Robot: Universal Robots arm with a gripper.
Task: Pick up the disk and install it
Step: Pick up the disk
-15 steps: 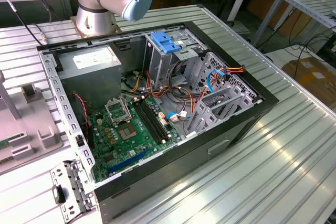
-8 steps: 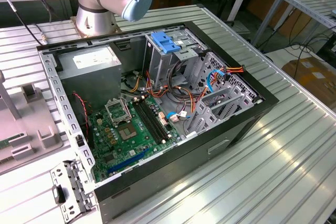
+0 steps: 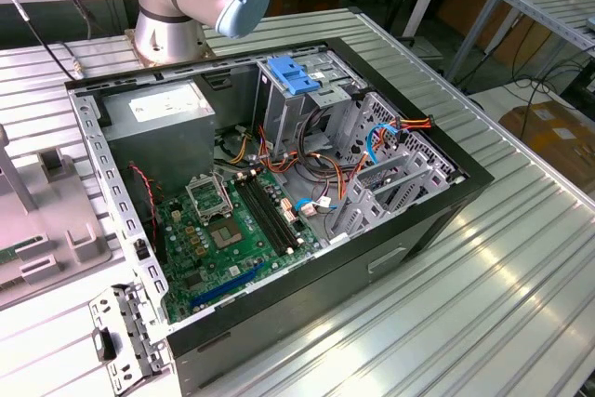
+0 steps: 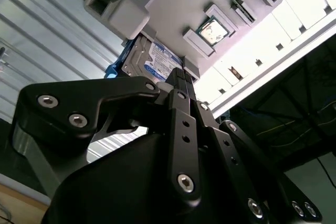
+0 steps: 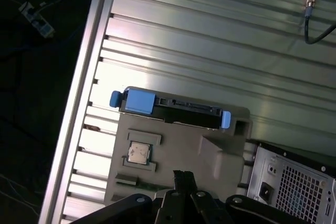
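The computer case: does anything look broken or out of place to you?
Nothing looks broken or spilled. The case lies open on its side with cables loose inside, and the disk sits outside it, in a grey tray on the table.

Disk (image 5: 184, 111) stands in tray (image 5: 178, 150) (beside case (image 5: 299, 187)).

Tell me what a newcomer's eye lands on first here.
First comes the open computer case in the middle of the exterior view, with its green motherboard bared and a bright blue bracket atop the drive cage. In the first wrist view, the disk with its blue rails is slotted into a grey holder on the ribbed table. The black gripper points toward it in the second wrist view.
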